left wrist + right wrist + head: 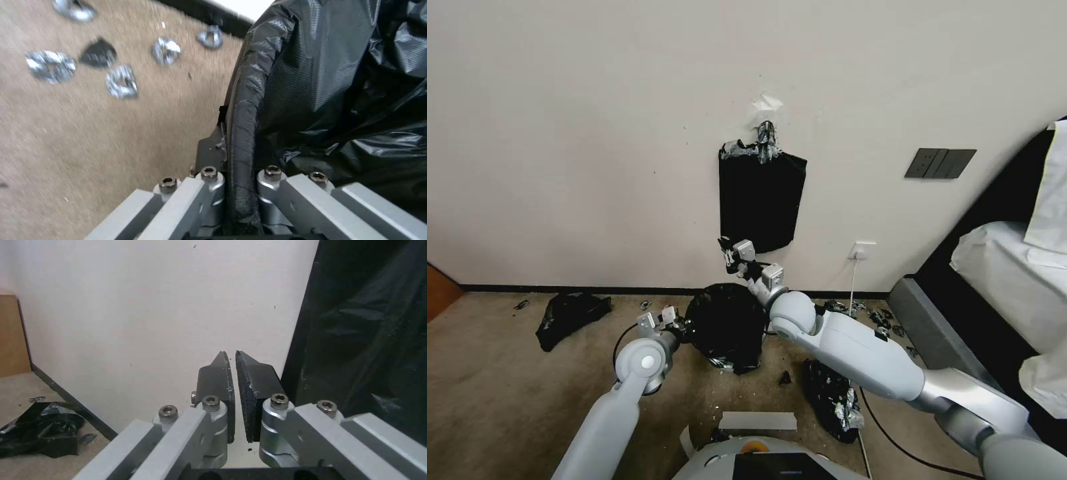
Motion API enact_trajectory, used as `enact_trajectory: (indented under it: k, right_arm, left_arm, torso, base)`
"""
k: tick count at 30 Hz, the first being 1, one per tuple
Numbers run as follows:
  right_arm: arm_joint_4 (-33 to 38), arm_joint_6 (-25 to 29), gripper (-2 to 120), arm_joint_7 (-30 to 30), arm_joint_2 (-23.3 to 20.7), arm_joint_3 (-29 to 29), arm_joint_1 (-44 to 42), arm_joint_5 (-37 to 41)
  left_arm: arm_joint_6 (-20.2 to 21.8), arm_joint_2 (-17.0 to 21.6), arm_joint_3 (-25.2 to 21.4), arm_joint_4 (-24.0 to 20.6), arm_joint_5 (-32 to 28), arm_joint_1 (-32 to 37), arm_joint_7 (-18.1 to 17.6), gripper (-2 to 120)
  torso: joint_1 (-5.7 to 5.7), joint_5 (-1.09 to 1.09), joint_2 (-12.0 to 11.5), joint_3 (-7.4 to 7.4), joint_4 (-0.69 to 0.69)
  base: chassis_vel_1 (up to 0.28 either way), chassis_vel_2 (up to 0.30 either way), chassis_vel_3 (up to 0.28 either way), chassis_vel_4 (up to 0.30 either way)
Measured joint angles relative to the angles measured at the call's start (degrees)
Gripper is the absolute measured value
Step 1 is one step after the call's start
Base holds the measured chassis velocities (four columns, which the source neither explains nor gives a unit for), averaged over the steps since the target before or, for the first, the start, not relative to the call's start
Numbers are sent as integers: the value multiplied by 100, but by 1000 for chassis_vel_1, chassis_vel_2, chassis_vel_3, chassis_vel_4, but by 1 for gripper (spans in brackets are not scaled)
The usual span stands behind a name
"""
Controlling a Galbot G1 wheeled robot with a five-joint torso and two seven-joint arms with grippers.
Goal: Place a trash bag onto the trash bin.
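A pale wall [594,133] rises behind a tan carpet [494,380] scattered with silver scraps, with a flat black bundle of bags [762,197] hung on the wall and loose black plastic heaps lying left [570,315] and near right [830,397]. In the head view the trash bag [727,323] sits draped over the trash bin, hiding its cream walls almost completely; the left gripper [675,322] is at the bag's left edge and the right gripper [735,255] is raised at the far side, just below the hung bundle. In the left wrist view the left gripper [236,140] is clamped tight on a rolled band of the trash bag [338,83] at the rim, silver tape bits [120,80] lying on the carpet to its side. In the right wrist view the right gripper [232,390] has its pads almost together, a thin gap between them and nothing caught, with black plastic [369,323] just beside it. The risk, as I judge it, is that the thin film tears or slips off the rim if the left arm pulls, or the light bin tips. No brand, label or readable writing is visible anywhere.
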Motion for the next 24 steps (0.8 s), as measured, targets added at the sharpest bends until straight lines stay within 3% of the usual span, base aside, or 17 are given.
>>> enact_trajectory:
  k: [23, 24]
  right_arm:
    - [33, 0, 7, 12, -43, 53, -89, -33]
    - [34, 0, 7, 12, -48, 67, -108, -33]
  left_arm:
    - [-28, -109, 143, 209, 79, 18, 63, 1]
    - [-30, -108, 152, 209, 79, 23, 73, 5]
  torso:
    - [0, 0, 0, 0, 0]
    - [0, 0, 0, 0, 0]
  base:
    - [0, 0, 0, 0]
    - [0, 0, 0, 0]
